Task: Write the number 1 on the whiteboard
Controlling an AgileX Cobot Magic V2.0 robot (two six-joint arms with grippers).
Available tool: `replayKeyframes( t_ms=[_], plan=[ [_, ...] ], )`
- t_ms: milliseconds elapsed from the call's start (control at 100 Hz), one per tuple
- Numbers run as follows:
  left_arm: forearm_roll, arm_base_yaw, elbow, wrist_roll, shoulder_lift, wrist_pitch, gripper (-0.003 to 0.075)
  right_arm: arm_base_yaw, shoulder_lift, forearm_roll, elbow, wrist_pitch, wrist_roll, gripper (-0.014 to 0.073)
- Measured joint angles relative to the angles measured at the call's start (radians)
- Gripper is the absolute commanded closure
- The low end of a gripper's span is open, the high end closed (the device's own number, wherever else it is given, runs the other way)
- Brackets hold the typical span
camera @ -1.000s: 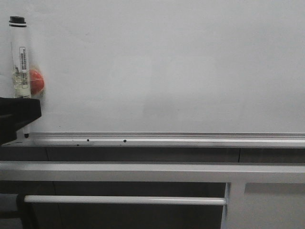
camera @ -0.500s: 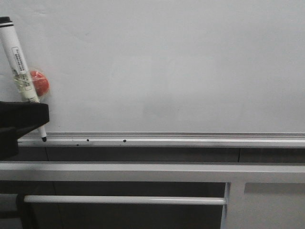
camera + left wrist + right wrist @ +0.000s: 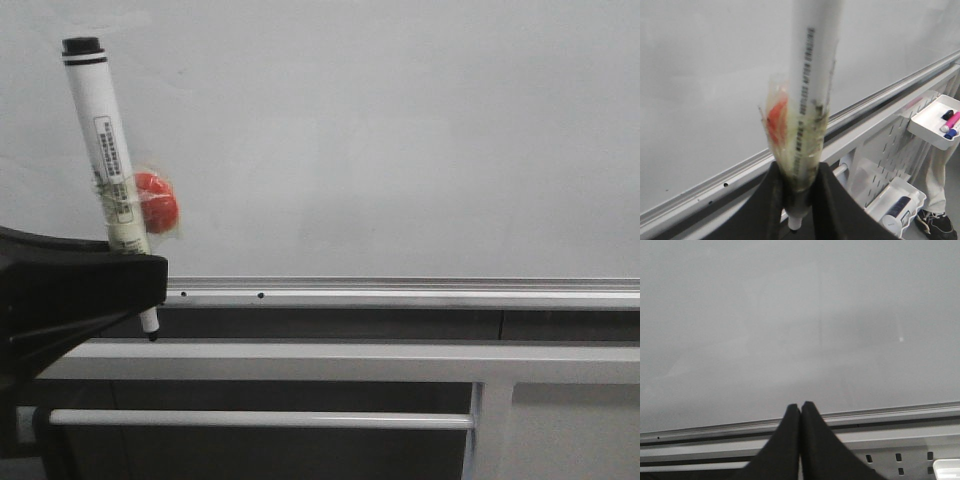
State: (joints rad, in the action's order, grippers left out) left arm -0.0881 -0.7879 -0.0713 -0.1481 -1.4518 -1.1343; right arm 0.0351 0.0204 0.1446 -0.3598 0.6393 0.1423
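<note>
The whiteboard [image 3: 400, 140] fills the front view above its silver-grey bottom rail [image 3: 400, 293]. No number 1 shows on it in any view. My left gripper [image 3: 140, 280] is at the lower left, shut on a white marker [image 3: 105, 150] that tilts slightly left, black cap end up. The marker's tip [image 3: 151, 335] points down, just below the rail. A red piece [image 3: 156, 203] is taped to the marker's barrel. In the left wrist view the fingers [image 3: 771, 200] clamp the marker [image 3: 815, 75]. My right gripper [image 3: 800, 407] is shut and empty, facing the board [image 3: 800, 315].
Small black dots [image 3: 261, 295] mark the rail. Grey metal bars [image 3: 350, 360] and a thin rod [image 3: 260, 420] run below it. A white tray with markers [image 3: 935, 120], a perforated panel with bins [image 3: 880, 175] and a person's shoe [image 3: 935, 225] lie to the right.
My left gripper has moved right and a little down with the marker. The marker went from upright to tilted, and its tip dropped from the rail to just below it.
</note>
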Motion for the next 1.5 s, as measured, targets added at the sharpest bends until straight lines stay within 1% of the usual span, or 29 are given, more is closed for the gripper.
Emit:
replayKeyframes(
  t_ms=[90,270,350,420,540,650,730,800,810,820,850,930,1030,1080,1120,1130,1180,1190,1200,1220,1280,1310,1330,1380,1500],
  plan=[
    [-0.008,0.0,0.014,0.002,0.0,0.0,0.0741,0.0,0.0,0.0,0.0,-0.012,0.0,0.0643],
    [-0.026,0.0,0.026,0.015,0.0,0.0,0.0741,0.0,0.0,0.008,0.0,-0.099,0.0,0.0647],
    [-0.054,0.0,0.008,0.018,0.0,0.026,0.0741,0.0,0.002,0.01,0.0,-0.087,0.0,0.0647],
    [-0.102,0.0,-0.024,0.018,0.0,0.088,0.0741,0.0,0.018,0.011,0.0,-0.045,-0.004,0.0647],
    [-0.21,0.0,-0.105,0.004,0.0,0.242,0.0741,0.011,0.082,0.04,0.0,0.018,-0.082,0.0647],
    [-0.281,-0.006,-0.19,-0.007,0.0,0.367,0.0741,0.06,0.134,0.084,0.0,0.004,-0.142,0.0647],
    [-0.342,-0.019,-0.257,-0.017,0.011,0.5,0.0741,0.102,0.179,0.104,0.0,-0.014,-0.214,0.0647],
    [-0.394,-0.042,-0.307,-0.029,0.038,0.637,0.0741,0.162,0.22,0.13,0.0,-0.02,-0.256,0.0647],
    [-0.398,-0.045,-0.307,-0.031,0.042,0.637,0.0741,0.177,0.228,0.135,0.0,-0.02,-0.258,0.0647],
    [-0.403,-0.051,-0.317,-0.031,0.049,0.678,0.0741,0.185,0.232,0.137,0.0,-0.02,-0.262,0.0647],
    [-0.415,-0.063,-0.338,-0.033,0.068,0.729,0.0741,0.216,0.249,0.145,0.0,-0.022,-0.271,0.0647],
    [-0.427,-0.097,-0.376,-0.036,0.113,0.852,0.0741,0.31,0.302,0.149,0.0,-0.036,-0.288,0.0647],
    [-0.435,-0.14,-0.406,-0.037,0.167,1.005,0.0741,0.407,0.369,0.155,0.0,-0.095,-0.308,0.0638],
    [-0.436,-0.158,-0.413,-0.037,0.189,1.071,0.0741,0.454,0.403,0.157,0.0,-0.125,-0.358,0.0606],
    [-0.437,-0.168,-0.416,-0.037,0.202,1.111,0.0741,0.495,0.431,0.157,0.0,-0.143,-0.42,0.0543],
    [-0.437,-0.17,-0.416,-0.037,0.206,1.118,0.0741,0.502,0.436,0.157,0.0,-0.146,-0.431,0.0543],
    [-0.441,-0.185,-0.416,-0.037,0.223,1.168,0.0741,0.551,0.466,0.157,0.0,-0.16,-0.492,0.0429],
    [-0.441,-0.186,-0.416,-0.037,0.223,1.174,0.0741,0.565,0.474,0.157,0.0,-0.165,-0.504,0.0395],
    [-0.446,-0.189,-0.416,-0.037,0.228,1.183,0.0741,0.572,0.479,0.157,0.0,-0.167,-0.51,0.0395],
    [-0.449,-0.192,-0.416,-0.037,0.231,1.192,0.0741,0.592,0.491,0.157,0.0,-0.175,-0.524,0.0319],
    [-0.476,-0.207,-0.417,-0.037,0.242,1.224,0.0741,0.651,0.528,0.157,0.0,-0.203,-0.548,0.0159],
    [-0.495,-0.213,-0.417,-0.037,0.247,1.237,0.0741,0.675,0.544,0.157,0.0,-0.229,-0.556,0.0118],
    [-0.511,-0.216,-0.417,-0.037,0.249,1.241,0.0741,0.692,0.556,0.157,0.0,-0.25,-0.558,0.0075],
    [-0.549,-0.223,-0.42,-0.037,0.251,1.26,0.0741,0.729,0.583,0.157,0.0,-0.308,-0.563,0.0042],
    [-0.602,-0.228,-0.452,-0.037,0.251,1.315,0.0741,0.792,0.651,0.161,-0.024,-0.42,-0.566,0.0073]
  ],
)
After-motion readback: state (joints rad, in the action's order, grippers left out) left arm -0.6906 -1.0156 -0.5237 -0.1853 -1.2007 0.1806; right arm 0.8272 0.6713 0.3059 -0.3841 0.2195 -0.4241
